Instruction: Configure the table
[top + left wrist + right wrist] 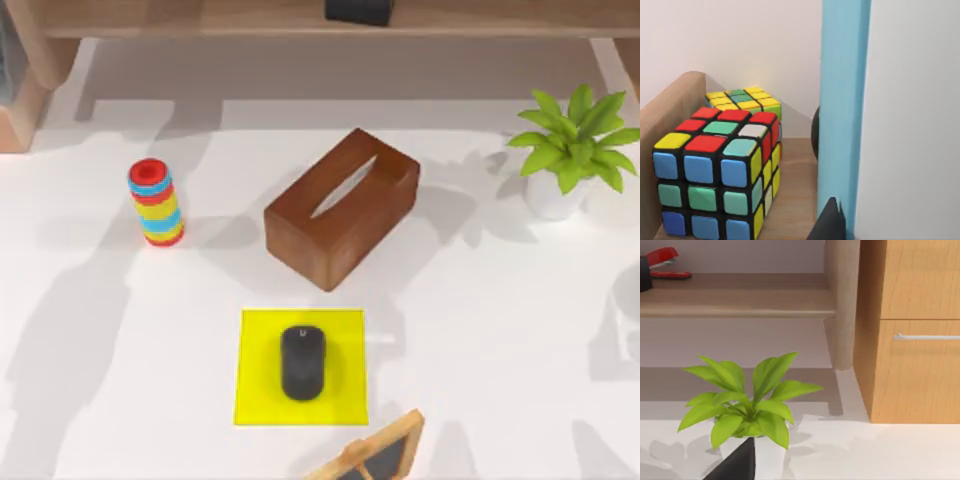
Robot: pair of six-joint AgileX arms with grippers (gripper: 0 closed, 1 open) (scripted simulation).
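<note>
Counter (500, 330) space is the task's own thing here: the wide white top fills most of the top view, below the wooden shelf unit (200, 18) that runs along the upper edge of the frame. A black mouse (303, 362) lies squarely on a yellow mat (255, 385) at lower centre, which reads as its proper working spot. Just above it a brown tissue box (340, 208) sits at a slant near mid-frame, apart from the mat. A stack of coloured rings (156, 204) stands upright at left, and a potted plant (570, 150) stands at the upper right, both well clear of the mat. A wood-framed slate (375, 455) pokes in at the bottom edge.

By my reading the arrangement looks largely settled, with the slanted box the likeliest thing left to tidy.

The left wrist view looks at two puzzle cubes (715, 170) sitting on a wooden shelf beside a blue upright panel (842, 110); a dark tip of the left gripper (829, 222) shows at the frame's lower edge, and I cannot tell how its jaws stand. The right wrist view faces the plant, with a red stapler (665, 262) on the shelf at upper left and a wooden drawer front (920, 340) at right; the right gripper (737, 465) shows as a dark tip low in frame, and its jaws I cannot tell either.
</note>
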